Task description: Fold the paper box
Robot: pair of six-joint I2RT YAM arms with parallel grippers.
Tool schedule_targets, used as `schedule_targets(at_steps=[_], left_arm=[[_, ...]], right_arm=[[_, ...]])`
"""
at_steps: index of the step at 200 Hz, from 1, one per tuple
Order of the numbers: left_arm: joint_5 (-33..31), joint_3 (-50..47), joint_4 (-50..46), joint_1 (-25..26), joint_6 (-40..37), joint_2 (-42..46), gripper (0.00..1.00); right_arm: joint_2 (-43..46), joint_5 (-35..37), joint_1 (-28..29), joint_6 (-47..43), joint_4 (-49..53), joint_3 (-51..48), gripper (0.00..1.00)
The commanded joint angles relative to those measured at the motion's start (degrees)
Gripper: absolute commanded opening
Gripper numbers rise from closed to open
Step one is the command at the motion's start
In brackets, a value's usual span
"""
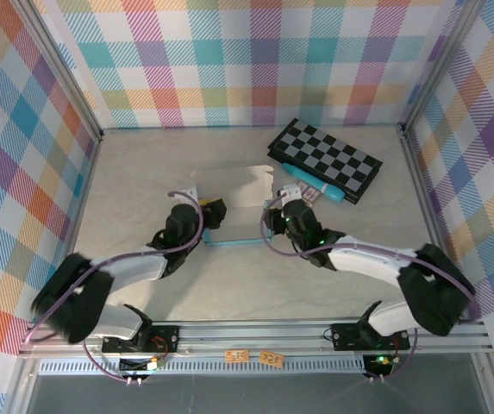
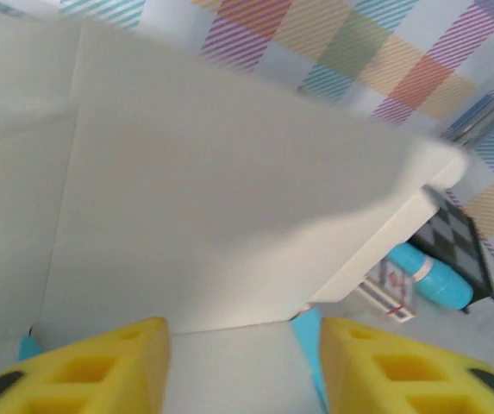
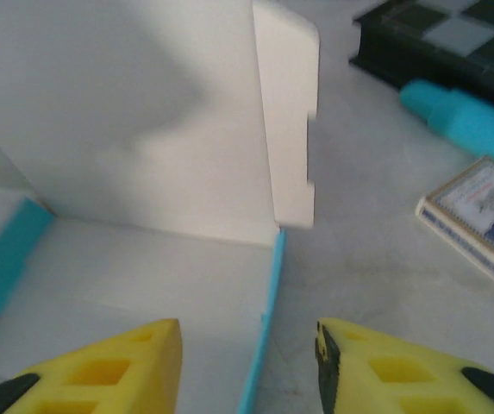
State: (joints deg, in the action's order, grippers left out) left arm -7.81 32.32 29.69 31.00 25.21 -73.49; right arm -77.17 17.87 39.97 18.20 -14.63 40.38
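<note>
We find the left gripper point(image 2: 245, 345) released: its yellow fingers point(image 2: 100, 362) stand apart with nothing clamped between them. The paper box point(image 2: 229, 190) is directly ahead of it, a grey-white wall rising from the floor panel. The right gripper point(image 3: 248, 345) is likewise released. The box's teal edge shows in the gap between its fingers, with the upright wall and side tab just ahead. A teal tube point(image 3: 471, 121), a card pack point(image 3: 479, 216) and a checkerboard point(image 3: 436, 34) lie ahead to its right.
</note>
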Motion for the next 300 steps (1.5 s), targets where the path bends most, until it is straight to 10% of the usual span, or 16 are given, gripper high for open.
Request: schedule_targets(at_steps=[1, 29, 62, 133, 230, 300], left_arm=[[4.41, 7.80, -25.26, -5.06, -3.64, 1.78, 0.52], [17.32, 19.43, -36.82, -12.10, -9.63, -5.81, 0.51], [18.42, 27.16, -44.97, -14.16, -17.12, -11.18, 0.50], [14.45, 28.71, -46.05, -16.56, -23.99, -12.99, 0.48], [28.26, 34.24, -42.53, -21.28, -29.78, -22.00, 0.48], [28.25, 33.17, -40.94, -21.18, -28.57, -21.60, 0.24]], right_arm=[[0.31, -15.59, -7.61, -2.66, 8.49, 4.43, 0.53], [-7.56, -30.67, -14.03, -11.13, 18.36, 14.80, 0.52], [-15.46, -37.99, -16.41, -17.08, 22.65, 22.38, 0.51], [-23.84, -39.62, -16.59, -23.35, 26.64, 31.66, 0.51], [-29.36, -40.62, -16.85, -29.59, 28.30, 36.79, 0.47], [-30.04, -42.27, -16.94, -29.80, 29.20, 38.73, 0.33]])
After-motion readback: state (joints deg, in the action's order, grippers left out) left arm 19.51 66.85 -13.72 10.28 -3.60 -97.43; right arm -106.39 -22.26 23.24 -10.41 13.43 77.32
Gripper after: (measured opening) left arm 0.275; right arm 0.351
